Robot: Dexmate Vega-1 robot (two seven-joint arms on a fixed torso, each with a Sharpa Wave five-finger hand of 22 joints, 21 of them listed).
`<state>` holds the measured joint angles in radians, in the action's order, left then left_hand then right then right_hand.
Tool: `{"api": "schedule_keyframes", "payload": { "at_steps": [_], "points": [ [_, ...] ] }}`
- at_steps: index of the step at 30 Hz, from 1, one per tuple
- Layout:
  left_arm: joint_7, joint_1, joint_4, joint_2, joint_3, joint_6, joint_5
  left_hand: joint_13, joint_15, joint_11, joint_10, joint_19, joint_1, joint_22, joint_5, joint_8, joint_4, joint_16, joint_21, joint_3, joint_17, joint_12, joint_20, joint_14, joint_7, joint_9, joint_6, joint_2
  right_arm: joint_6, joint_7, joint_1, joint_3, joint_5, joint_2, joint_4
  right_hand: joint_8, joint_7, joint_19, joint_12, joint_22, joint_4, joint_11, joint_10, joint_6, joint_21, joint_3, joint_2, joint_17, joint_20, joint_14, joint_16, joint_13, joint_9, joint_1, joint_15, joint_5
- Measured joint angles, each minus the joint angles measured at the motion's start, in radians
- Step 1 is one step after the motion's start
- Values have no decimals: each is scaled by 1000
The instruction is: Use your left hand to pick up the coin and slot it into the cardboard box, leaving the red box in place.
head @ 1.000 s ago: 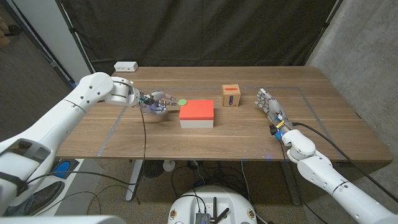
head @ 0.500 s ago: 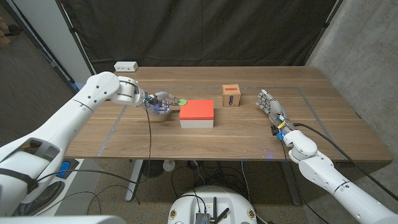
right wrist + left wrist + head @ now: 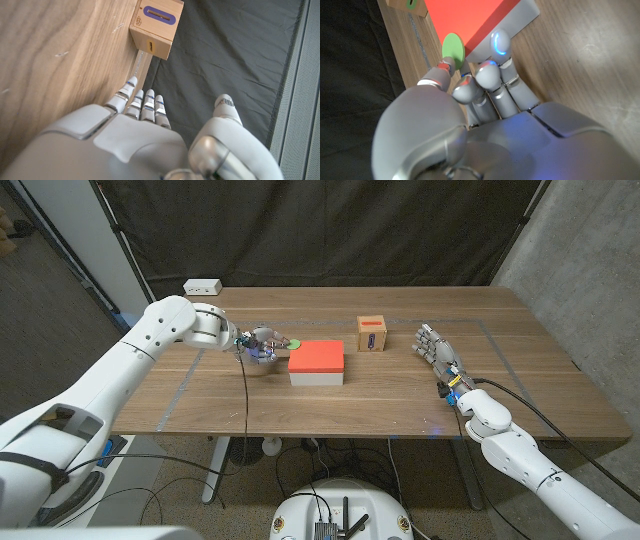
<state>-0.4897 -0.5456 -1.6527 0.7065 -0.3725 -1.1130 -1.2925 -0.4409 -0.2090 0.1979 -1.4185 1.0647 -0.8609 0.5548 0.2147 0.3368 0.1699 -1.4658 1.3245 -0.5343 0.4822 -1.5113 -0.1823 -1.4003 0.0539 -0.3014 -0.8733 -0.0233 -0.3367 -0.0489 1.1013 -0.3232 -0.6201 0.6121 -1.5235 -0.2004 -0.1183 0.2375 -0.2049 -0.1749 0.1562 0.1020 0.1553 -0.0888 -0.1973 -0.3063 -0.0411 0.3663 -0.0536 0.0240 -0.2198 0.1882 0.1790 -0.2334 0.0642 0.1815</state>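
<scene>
Even, soft overhead light on the table (image 3: 400,395), shadows faint. Head view sharp. The left hand (image 3: 470,125) looms blurred, blue glare on its fingers (image 3: 499,42).

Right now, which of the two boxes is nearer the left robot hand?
The red box: it sits just beside the left robot hand, which reaches for the green coin. The cardboard box stands farther off, beyond it.
</scene>
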Motion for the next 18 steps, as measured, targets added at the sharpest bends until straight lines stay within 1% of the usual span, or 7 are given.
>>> {"api": "schedule_keyframes", "payload": {
  "at_steps": [4, 6, 9, 10, 11, 13, 18],
  "points": [
    [-12, -5, -1, -5, 5, -2, -8, 1, 0, -2, -2, -5, 1, -8, 0, 0, -3, 0, 0, -8, 0, -2, -3, 0, 5, 5, -5, 9, -8, 6, -1, 1, -5, -4, 10, 0, 0, 0, 0, 0, 0, -4, 4, 0, 0, 0, 0, 0, 0, 0, 0, 0, 0, 0, 0, 0],
    [-18, -8, -2, -7, 7, -2, -11, 4, 0, -2, -2, -9, -4, -12, 0, 4, 0, 0, 7, -11, 0, -2, 2, 0, 8, 5, -10, 14, -13, 9, -1, 1, -7, -6, 14, 0, 0, 0, 0, 0, 0, -4, 4, 0, 0, 0, 0, 0, 0, 0, 0, 0, 0, 0, 0, 0],
    [-28, -10, -2, -9, 9, -2, -16, 10, 0, -4, -4, -9, -8, -13, 0, 8, 0, 0, 8, -11, -5, -2, 2, 0, 7, 5, -22, 18, -18, 14, -2, 3, -12, -9, 22, 0, 5, 4, 0, 0, 0, -4, 4, -4, 0, 0, 0, 0, -4, 0, 0, 0, 0, 0, 0, 0],
    [-33, -11, -3, -10, 9, -2, -17, 10, 0, -4, -4, -9, -8, -15, 0, 8, -1, 0, 8, -12, -5, -2, 2, 0, 2, 5, -27, 18, -21, 17, -2, 3, -14, -9, 23, 0, 5, 4, 0, 0, 0, -4, 4, -4, 0, 0, 0, 0, -4, 0, 0, 0, 0, 0, 0, 0],
    [-34, -11, -3, -11, 9, -2, -18, 10, 0, -4, -4, -9, -8, -17, 0, 8, -3, 0, 8, -14, -5, -2, 2, 0, 5, 7, -30, 18, -22, 18, -2, 4, -14, -11, 27, 0, 4, 4, 0, 0, 0, -4, 4, -5, 0, 0, 0, 0, -4, 0, 0, 0, 0, 0, 0, 0],
    [-40, -11, -5, -13, 9, -3, -18, 13, 0, -5, -5, -9, -15, -22, 0, 8, 1, -4, 12, -21, -4, -2, 2, 0, 0, 9, -36, 25, -26, 21, -2, 5, -18, -12, 30, 0, 5, 4, 0, 0, 0, -5, 9, -4, 0, 0, 0, 0, -4, 0, 0, 0, 0, 0, 0, 0],
    [-60, -10, -8, -18, 6, -5, -19, 20, 0, -5, -5, -14, -15, -27, 0, 8, 4, -6, 20, -23, -10, -9, 7, 0, -1, 14, -45, 25, -37, 31, -4, 7, -25, -18, 48, 0, 4, 4, 0, 0, 0, -2, 13, -4, 0, 0, 0, 0, -4, 5, 0, 0, 5, 0, 5, 0]
  ]
}}
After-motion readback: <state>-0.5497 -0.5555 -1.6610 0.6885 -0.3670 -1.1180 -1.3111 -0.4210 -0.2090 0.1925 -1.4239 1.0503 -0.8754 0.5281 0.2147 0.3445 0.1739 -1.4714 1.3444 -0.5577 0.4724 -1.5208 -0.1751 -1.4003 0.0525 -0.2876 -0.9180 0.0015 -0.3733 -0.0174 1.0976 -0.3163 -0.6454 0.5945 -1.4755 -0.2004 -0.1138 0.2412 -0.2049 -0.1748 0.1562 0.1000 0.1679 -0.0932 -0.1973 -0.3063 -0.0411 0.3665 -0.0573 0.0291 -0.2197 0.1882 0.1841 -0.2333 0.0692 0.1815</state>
